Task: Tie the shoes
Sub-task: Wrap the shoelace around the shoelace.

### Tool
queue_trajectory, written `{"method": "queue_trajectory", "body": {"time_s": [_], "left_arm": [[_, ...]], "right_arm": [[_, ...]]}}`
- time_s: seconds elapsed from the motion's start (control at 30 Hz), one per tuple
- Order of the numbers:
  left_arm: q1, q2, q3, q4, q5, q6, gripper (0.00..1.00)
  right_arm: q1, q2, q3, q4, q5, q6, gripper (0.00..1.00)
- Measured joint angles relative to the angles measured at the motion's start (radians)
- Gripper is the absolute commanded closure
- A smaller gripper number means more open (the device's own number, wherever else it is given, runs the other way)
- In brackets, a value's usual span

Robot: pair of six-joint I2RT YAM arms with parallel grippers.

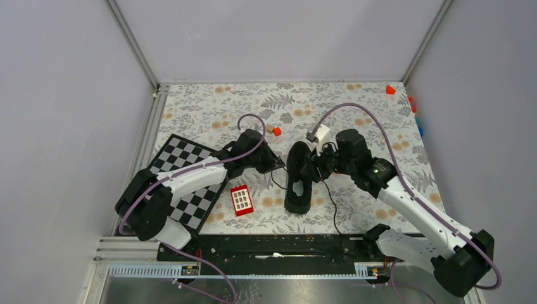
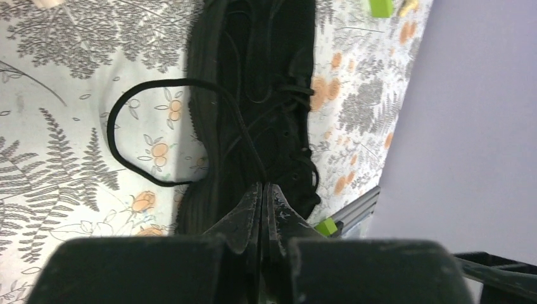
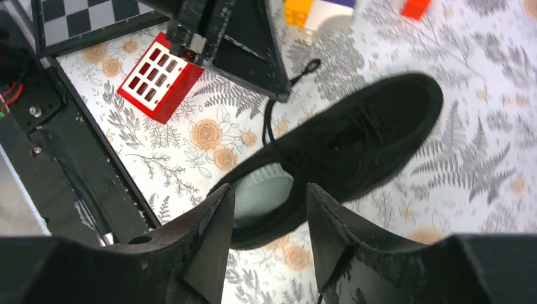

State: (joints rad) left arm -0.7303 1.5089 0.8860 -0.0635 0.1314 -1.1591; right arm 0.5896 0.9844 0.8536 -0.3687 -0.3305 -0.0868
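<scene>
Sneaker (image 1: 298,180), all black, stands on its sole in the middle of the floral counter (image 1: 209,107), heel toward the arms and toe pointing away, between the two claws. Its lace (image 2: 114,126) loops out over the counter on the left side, crosses the upper and runs into the tips of the left claw (image 2: 262,190), which are pressed together on it. That pinch sits at the very ends of the fingers, so a sharp or sideways pull would likely let the thin cord slide free. The right claw (image 3: 269,190) hovers spread above the heel opening and its pale insole (image 3: 256,190), holding nothing, so nothing pins the shoe. Tension on the lace could therefore drag or roll the light sneaker rather than tighten it. The other lace (image 1: 334,212) trails loose toward the near edge on the right, and if the right claw closes where it hangs, it may catch the collar instead of that cord. Both wrists crowd the shoe, so crossing the laces risks a knock. A dragged shoe could also push the red gridded block (image 1: 241,200) just beside it toward the chessboard (image 1: 190,183).
</scene>
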Motion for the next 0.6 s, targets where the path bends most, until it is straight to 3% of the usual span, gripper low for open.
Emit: {"method": "queue_trajectory", "body": {"time_s": [0.27,0.6], "left_arm": [[0.008,-0.043,0.016,-0.016,0.058,-0.03,1.0],[0.018,-0.05,0.017,-0.018,0.092,-0.05,1.0]], "right_arm": [[0.088,0.166,0.032,0.098,-0.023,-0.154,0.5],[0.103,0.264,0.045,0.136,-0.064,-0.2,0.5]]}}
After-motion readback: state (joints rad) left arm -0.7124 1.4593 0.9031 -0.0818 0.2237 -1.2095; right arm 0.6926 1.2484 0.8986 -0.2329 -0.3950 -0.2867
